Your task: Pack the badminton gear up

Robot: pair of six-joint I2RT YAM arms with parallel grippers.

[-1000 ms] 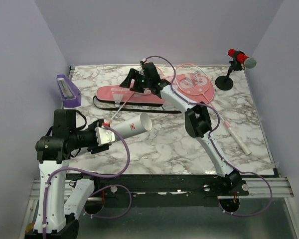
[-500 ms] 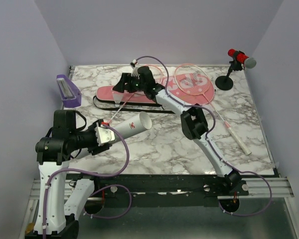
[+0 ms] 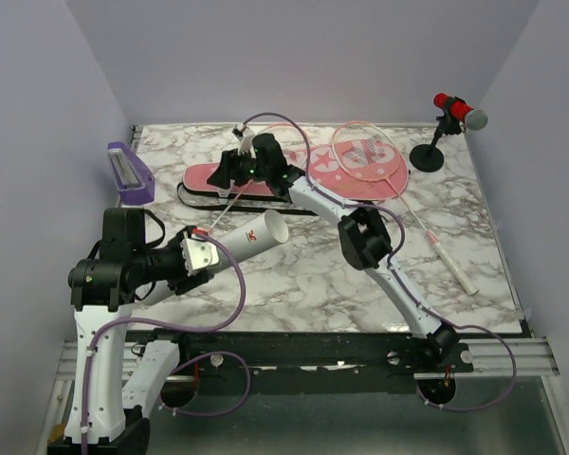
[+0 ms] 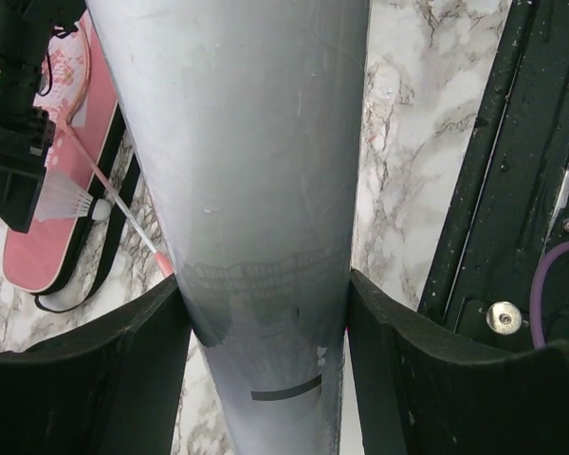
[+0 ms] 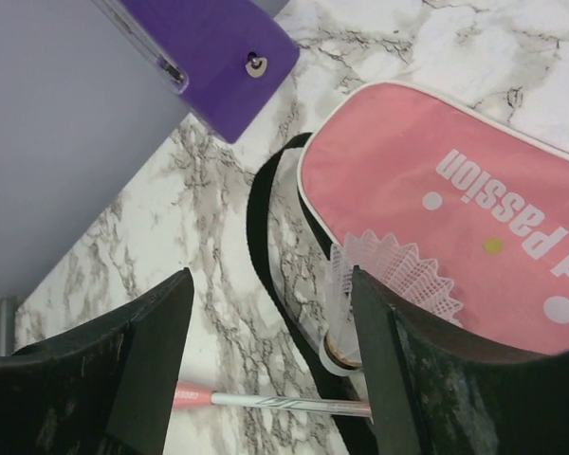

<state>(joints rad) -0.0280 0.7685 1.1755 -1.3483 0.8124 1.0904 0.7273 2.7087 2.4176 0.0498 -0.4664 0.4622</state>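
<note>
My left gripper [image 3: 197,254] [image 4: 264,360] is shut on the long white tube [image 3: 249,237] [image 4: 256,171], holding it well above the table with its open end toward the bag. The pink-and-black racket bag [image 3: 266,180] [image 5: 455,209] lies at the back. My right gripper [image 3: 231,171] [image 5: 270,370] is open above the bag's left end. The white shuttlecock [image 5: 384,284] [image 4: 71,199] sits at the bag's edge, against the right finger. One pink racket [image 3: 368,156] lies right of the bag. A second racket's thin shaft [image 3: 229,204] [image 5: 284,406] runs from the bag toward the tube.
A purple box [image 3: 129,173] [image 5: 209,47] stands at the back left by the wall. A red-and-grey microphone on a black stand [image 3: 450,118] is at the back right. The bag's black strap [image 5: 266,237] loops onto the marble table [image 3: 313,275].
My right gripper has moved left along the bag toward its left end. The left arm and the tube have stayed in place.
</note>
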